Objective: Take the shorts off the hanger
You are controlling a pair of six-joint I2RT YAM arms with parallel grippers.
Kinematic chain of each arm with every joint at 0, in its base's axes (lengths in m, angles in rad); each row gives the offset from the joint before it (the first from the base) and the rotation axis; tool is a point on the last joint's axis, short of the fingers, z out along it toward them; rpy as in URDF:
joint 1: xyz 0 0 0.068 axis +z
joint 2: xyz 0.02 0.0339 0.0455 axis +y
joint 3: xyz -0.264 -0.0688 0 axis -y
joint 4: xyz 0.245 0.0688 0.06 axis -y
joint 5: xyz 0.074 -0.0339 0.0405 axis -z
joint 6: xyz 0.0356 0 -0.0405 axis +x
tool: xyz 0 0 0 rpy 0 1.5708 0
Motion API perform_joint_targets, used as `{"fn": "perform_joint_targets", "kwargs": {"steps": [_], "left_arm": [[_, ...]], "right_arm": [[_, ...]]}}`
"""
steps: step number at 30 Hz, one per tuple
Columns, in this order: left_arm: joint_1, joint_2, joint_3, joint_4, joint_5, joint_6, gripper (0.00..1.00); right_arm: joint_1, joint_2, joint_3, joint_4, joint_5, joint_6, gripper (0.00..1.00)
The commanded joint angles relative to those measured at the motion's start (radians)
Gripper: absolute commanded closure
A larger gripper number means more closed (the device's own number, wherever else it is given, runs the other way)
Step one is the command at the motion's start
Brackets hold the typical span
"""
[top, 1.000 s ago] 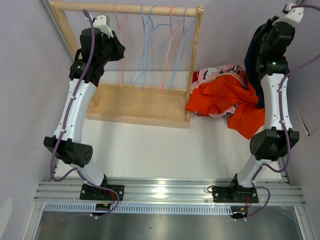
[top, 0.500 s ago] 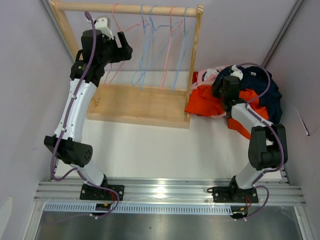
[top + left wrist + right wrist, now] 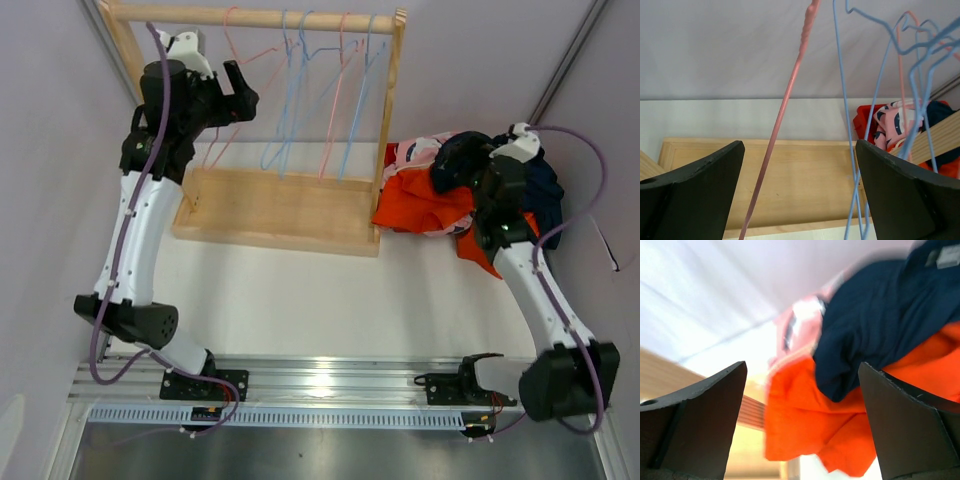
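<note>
OK, left gripper (image 3: pixel 797 150): fingers wide apart, a pink hanger (image 3: pixel 782 115) wire slants down between them, nearer one finger than the other, not pinched. Just beside it hang the blue hangers (image 3: pixel 847 100), all hooked over the top rail of the wooden rack (image 3: pixel 290 212). Then right gripper (image 3: pixel 802 367): also spread, nothing between the fingers, facing the heap of shorts from close by. On top lie the navy shorts (image 3: pixel 880 315), over the orange shorts (image 3: pixel 805 425), with the pink printed shorts (image 3: pixel 420 150) tucked at the back (right wrist view is blurred, so little detail). Heap sits on the table (image 3: pixel 330 290) just right of the rack's end post, orange cloth against the rack's base.
</note>
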Motion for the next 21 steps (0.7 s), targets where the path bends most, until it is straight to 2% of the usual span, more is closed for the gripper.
{"fn": "perform_joint_targets", "kwargs": {"steps": [1,3,7,8,9,11,13,16,18,21], "left_arm": [[0.004,-0.133,0.021,-0.021,-0.024,0.006,0.01],[0.003,-0.211,-0.006,-0.022,-0.093,0.013,0.01],[0.003,-0.402,-0.202,-0.002,-0.137,-0.013,0.01],[0.003,-0.454,-0.347,0.02,-0.139,-0.027,0.01],[0.003,-0.51,-0.405,0.039,-0.134,-0.036,0.01],[0.003,-0.693,-0.634,0.103,-0.104,-0.069,0.01],[0.001,-0.855,-0.745,0.157,-0.026,-0.088,0.01],[0.001,-0.96,-0.977,0.186,0.062,-0.118,0.01],[0.001,-1.032,-1.031,0.141,0.091,-0.125,0.01],[0.001,-1.139,-1.118,0.087,0.09,-0.109,0.01]], "right_arm": [[0.01,-0.17,0.015,-0.067,0.044,-0.051,0.01],[0.011,-0.23,0.024,-0.116,0.032,-0.062,0.01],[0.014,-0.364,0.047,-0.268,-0.011,-0.058,0.01],[0.02,-0.416,0.044,-0.297,-0.026,-0.045,0.0],[0.024,-0.444,0.037,-0.327,-0.043,-0.035,0.01],[0.04,-0.537,-0.014,-0.39,-0.097,-0.001,0.01],[0.046,-0.608,-0.069,-0.408,-0.15,0.016,0.01],[0.047,-0.741,-0.178,-0.408,-0.277,0.057,0.0],[0.047,-0.825,-0.233,-0.426,-0.34,0.082,0.01],[0.047,-0.926,-0.27,-0.506,-0.356,0.088,0.01]]}}
